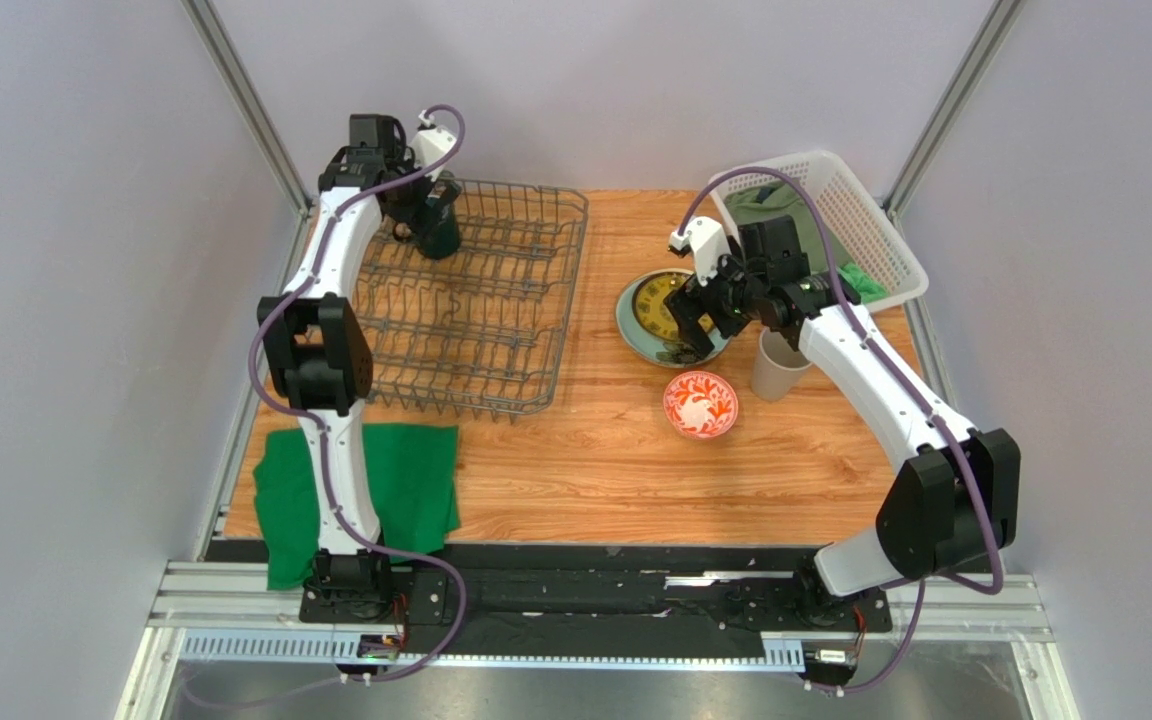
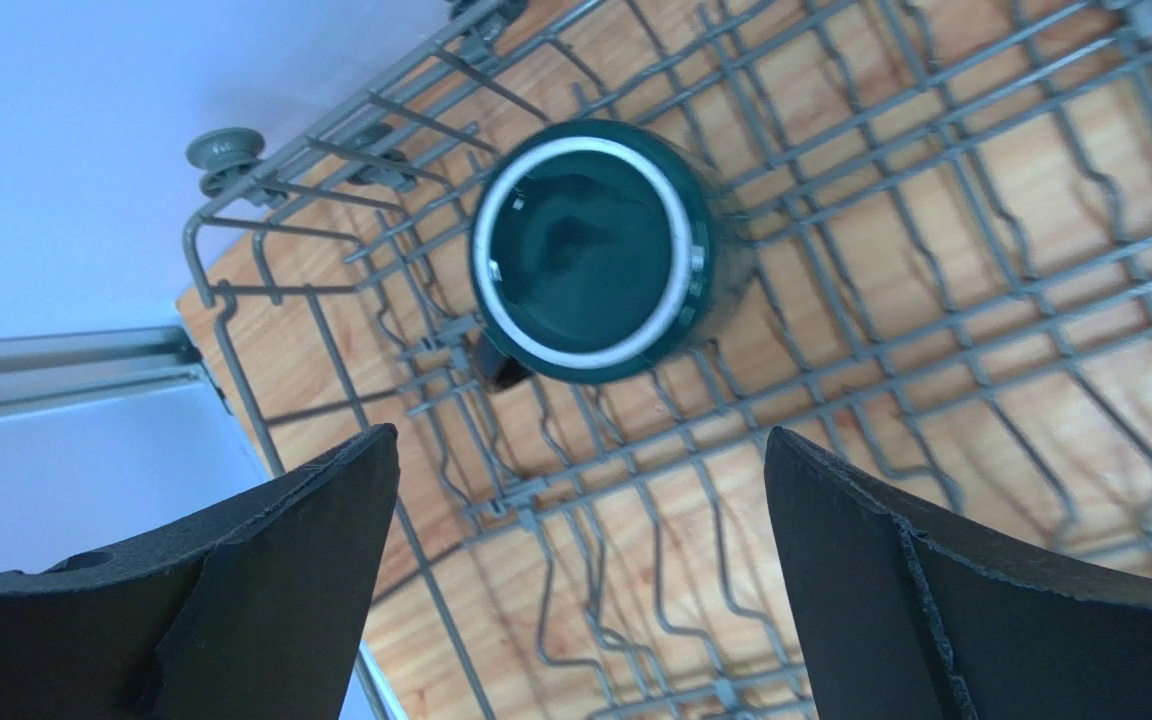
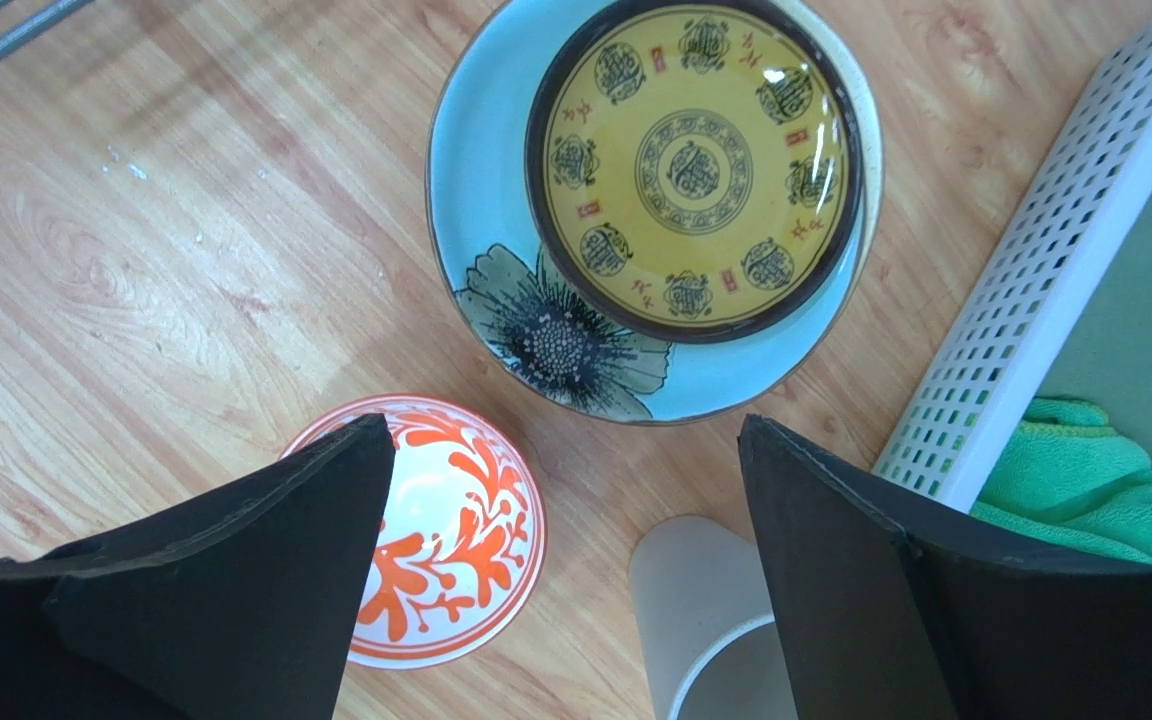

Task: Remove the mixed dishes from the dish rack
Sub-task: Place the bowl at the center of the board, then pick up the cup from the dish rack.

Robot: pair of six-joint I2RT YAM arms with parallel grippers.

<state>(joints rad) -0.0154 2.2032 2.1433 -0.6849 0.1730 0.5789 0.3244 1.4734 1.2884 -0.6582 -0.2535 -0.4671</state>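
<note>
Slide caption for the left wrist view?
Open left hand above the dark green mug standing upside down in the dish rack.

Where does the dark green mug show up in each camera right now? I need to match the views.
Top view: the mug is upper left, in the far left corner of the dish rack.
Left wrist: the mug is upper centre, its base facing the camera.
Right wrist: not in it.
Shared landmark: the dish rack corner beside the mug, seen in the top and left wrist views.
</note>
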